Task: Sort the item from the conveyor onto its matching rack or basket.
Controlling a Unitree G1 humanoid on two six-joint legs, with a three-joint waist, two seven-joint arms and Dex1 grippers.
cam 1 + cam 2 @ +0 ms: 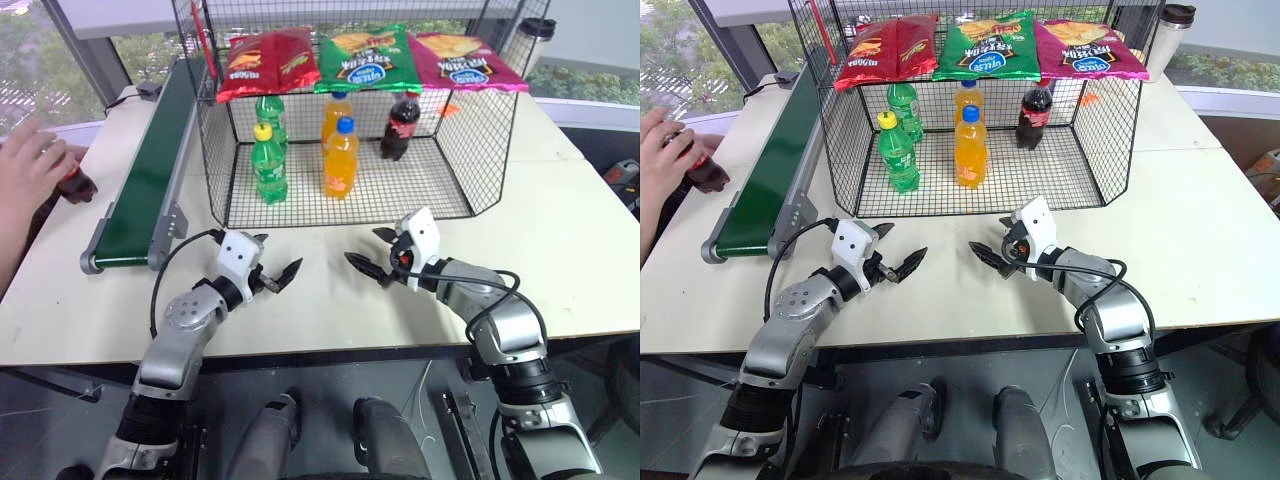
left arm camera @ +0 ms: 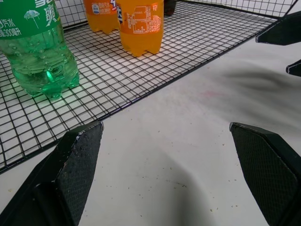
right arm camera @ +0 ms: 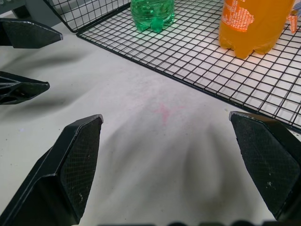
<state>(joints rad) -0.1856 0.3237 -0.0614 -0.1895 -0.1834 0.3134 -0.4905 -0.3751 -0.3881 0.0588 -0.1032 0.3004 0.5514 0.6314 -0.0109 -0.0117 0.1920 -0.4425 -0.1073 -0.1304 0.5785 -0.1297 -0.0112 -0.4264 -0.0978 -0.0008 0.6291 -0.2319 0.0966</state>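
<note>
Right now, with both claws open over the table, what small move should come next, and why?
Probably wait, left claw ready toward the conveyor: a person's hand holds the cola bottle beside the belt, so nothing lies on it to grasp. The cage already has one cola bottle.

Your left gripper (image 1: 902, 258) gapes empty over the table (image 1: 1200, 240) | right gripper (image 1: 992, 243) likewise, facing it | cola bottle (image 1: 702, 172) in a person's hand (image 1: 662, 150) beside the conveyor (image 1: 775, 165) | another cola (image 1: 1033, 116) stands in the cage (image 1: 1095, 140).
</note>
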